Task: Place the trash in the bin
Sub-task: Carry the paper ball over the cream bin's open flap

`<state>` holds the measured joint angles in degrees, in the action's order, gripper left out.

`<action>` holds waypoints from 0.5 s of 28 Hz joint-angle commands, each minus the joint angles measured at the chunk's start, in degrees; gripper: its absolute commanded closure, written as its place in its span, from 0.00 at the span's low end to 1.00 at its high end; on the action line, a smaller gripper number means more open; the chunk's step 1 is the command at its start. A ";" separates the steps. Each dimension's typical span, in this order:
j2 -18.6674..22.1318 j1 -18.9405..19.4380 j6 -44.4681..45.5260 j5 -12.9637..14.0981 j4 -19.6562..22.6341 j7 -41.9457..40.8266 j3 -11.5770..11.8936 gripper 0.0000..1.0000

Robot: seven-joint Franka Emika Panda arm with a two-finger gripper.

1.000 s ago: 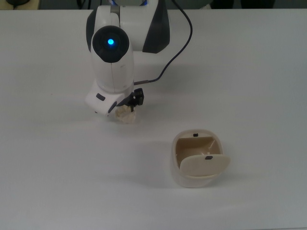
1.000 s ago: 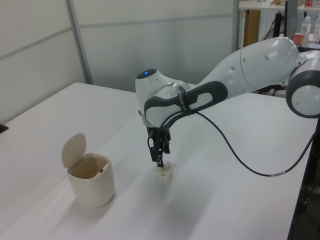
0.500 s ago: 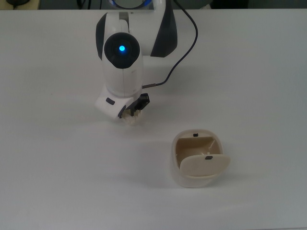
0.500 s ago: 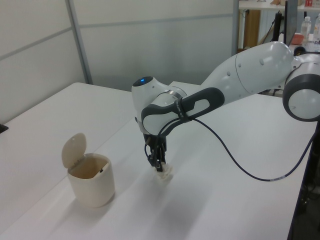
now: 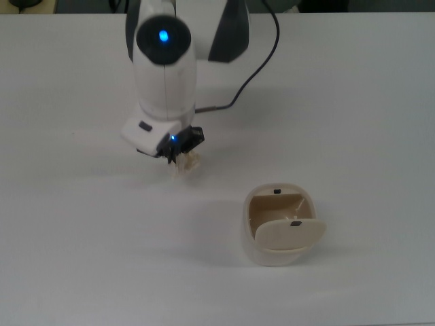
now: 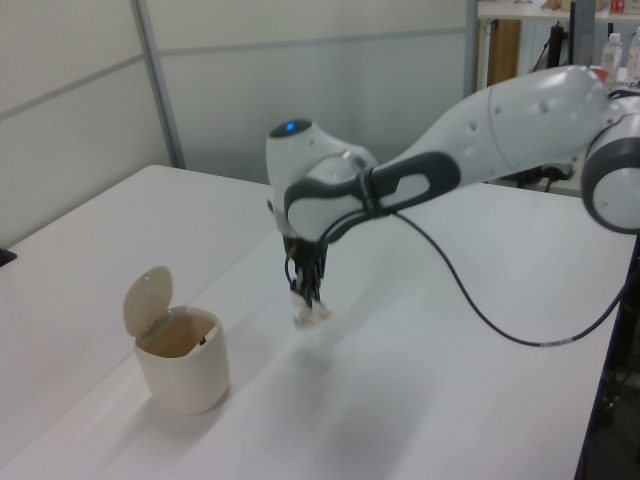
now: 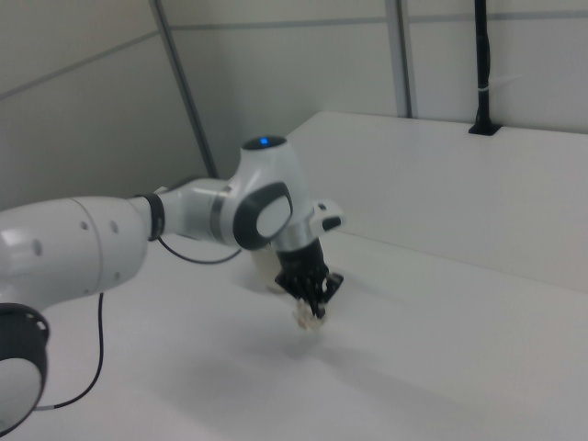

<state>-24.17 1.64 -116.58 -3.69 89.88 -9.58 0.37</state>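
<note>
Presently the gripper point(image 6: 307, 297) is clamped on the trash point(image 6: 310, 314), held clear above the table point(image 6: 420, 400). Advise carrying it level over the bin point(image 6: 182, 360), whose lid stands open, before releasing.

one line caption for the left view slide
Gripper holds the paper wad above the table, beside the open bin.

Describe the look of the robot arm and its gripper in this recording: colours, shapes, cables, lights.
The arm is glossy white with rounded, bulbous links and dark grey bands at the joints. A round blue light glows on the cap of the wrist joint. A thin black cable hangs in a loop from the wrist back along the arm. The gripper is small and black below a white flange, with a faint blue glow beside it.
</note>
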 commanded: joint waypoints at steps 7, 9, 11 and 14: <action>6.24 1.08 0.12 1.48 -1.19 3.51 -0.28 1.00; 5.72 1.43 -1.62 3.76 -2.16 3.51 -1.15 1.00; 5.28 1.78 -4.52 5.00 -2.34 3.51 -1.68 1.00; 4.14 2.84 -11.03 5.62 -2.25 3.87 -3.00 1.00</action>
<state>-18.02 2.80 -120.65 0.44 88.39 -7.32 -1.41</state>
